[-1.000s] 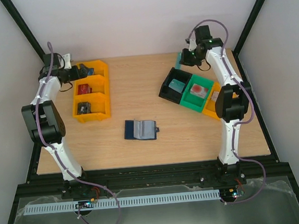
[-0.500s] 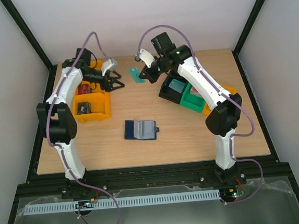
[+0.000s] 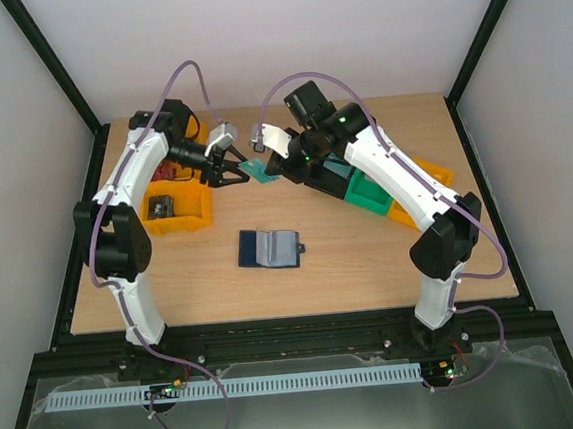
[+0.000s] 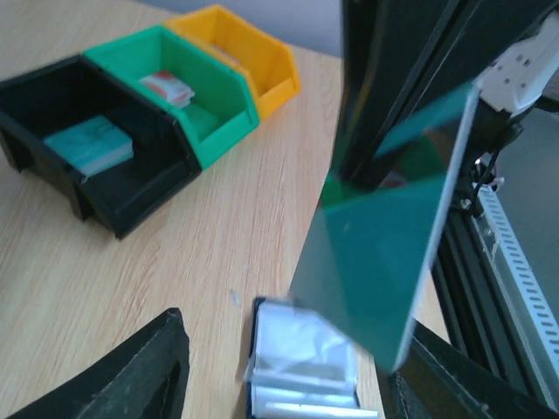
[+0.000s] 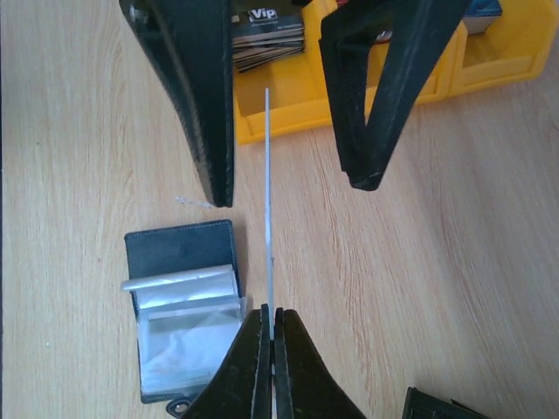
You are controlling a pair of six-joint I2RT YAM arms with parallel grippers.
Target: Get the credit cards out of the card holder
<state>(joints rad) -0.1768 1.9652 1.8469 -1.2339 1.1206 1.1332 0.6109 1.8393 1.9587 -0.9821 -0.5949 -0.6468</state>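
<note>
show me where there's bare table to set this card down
Bare wood: the near strip in front of the card holder, and right of it to the green bin. Crowded: far middle, where the open left hand and the right hand holding the credit card meet between yellow bin and black bin.

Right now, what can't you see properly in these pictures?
- Right wrist view: the credit card is edge-on, a thin line, so its face is hidden.
- Left wrist view: the card holder is blurred and partly behind the card; cards inside cannot be told.
- Top view: too small to tell whether the left gripper touches the card.
</note>
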